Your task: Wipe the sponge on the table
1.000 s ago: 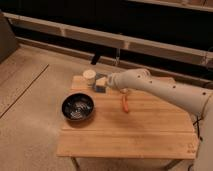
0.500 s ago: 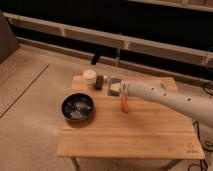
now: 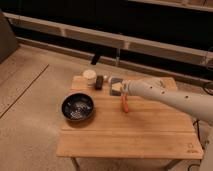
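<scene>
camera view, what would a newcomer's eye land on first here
The long white arm stands out most: it stretches in from the right over the light wooden table, with its gripper at the blue-grey sponge near the back edge. Next is the dark bowl on the table's left half, then the thin orange stick lying just in front of the gripper.
</scene>
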Tool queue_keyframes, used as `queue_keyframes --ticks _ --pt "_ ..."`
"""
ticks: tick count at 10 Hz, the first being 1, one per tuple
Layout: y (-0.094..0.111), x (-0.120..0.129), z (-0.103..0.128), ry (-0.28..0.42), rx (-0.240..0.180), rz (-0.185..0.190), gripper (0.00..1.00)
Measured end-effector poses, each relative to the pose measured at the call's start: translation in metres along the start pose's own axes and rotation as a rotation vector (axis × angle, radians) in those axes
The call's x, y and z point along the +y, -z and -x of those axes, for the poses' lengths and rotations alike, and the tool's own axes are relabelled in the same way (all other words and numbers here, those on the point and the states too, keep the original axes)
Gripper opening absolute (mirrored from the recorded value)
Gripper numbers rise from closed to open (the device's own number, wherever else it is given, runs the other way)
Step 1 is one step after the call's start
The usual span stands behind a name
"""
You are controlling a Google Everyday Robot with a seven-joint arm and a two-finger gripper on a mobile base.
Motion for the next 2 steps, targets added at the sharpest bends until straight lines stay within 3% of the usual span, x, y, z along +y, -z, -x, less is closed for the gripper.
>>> queue_keyframes --ticks 2 --pt "-0.013 -0.017 0.024 0.119 0.043 -0.138 0.19"
